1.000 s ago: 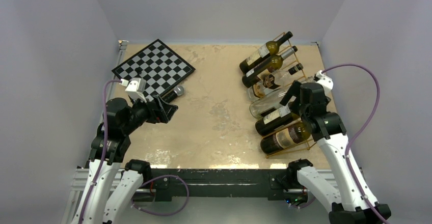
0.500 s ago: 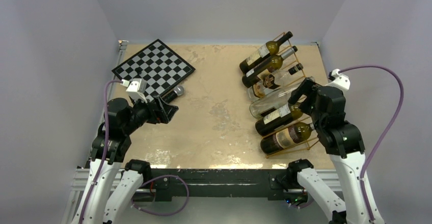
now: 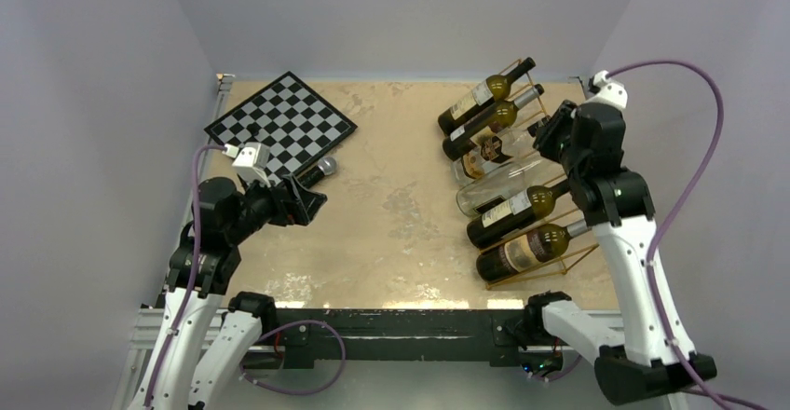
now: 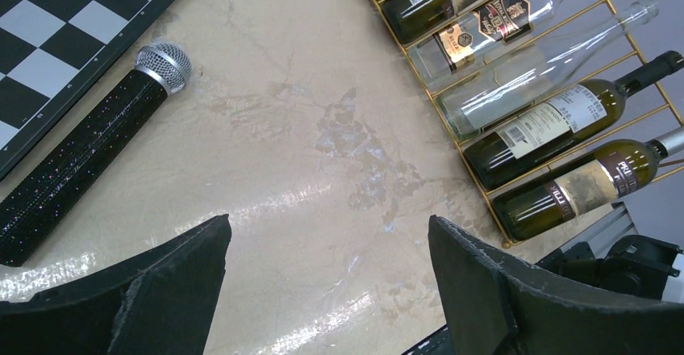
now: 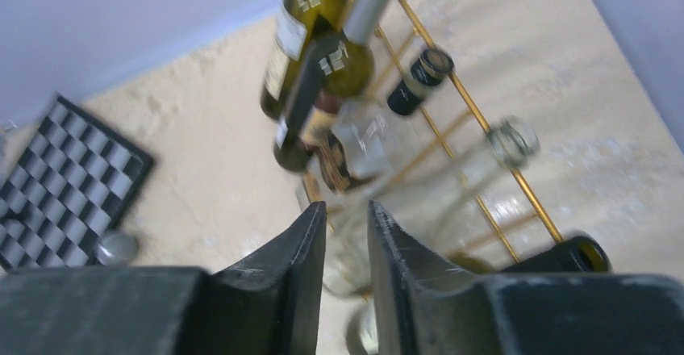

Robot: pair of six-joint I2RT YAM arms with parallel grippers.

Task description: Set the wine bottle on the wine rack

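Right tool (image 5: 347,210) is nearly clenched, with a thin gap between the fingers and nothing in it. It hovers above the far half of the wine rack (image 5: 528,190), aimed down at the necks. The wrist view is blurry, but it seems to touch no bottle.

Rack sits at 3 o'clock on the counter (image 3: 401,196), running from about 1 to 4 o'clock. Six wine bottles (image 3: 508,214) lie slanted in its slots, necks toward 2 o'clock: four dark, one clear with a label, one clear and plain. None lies loose on the counter, so the task's one is in the rack. Cannot tell which of the six it is.

Left tool (image 4: 328,224) is released wide and empty. It hangs over bare counter at 9 o'clock, near the microphone (image 4: 89,145), which lies just beside the chessboard (image 3: 279,121) edge at 10 o'clock.

Judgement: placing looks done, and the bottles seem seated. Likely left: right arm backs clear of the rack and parks. Left arm has no part that shows.
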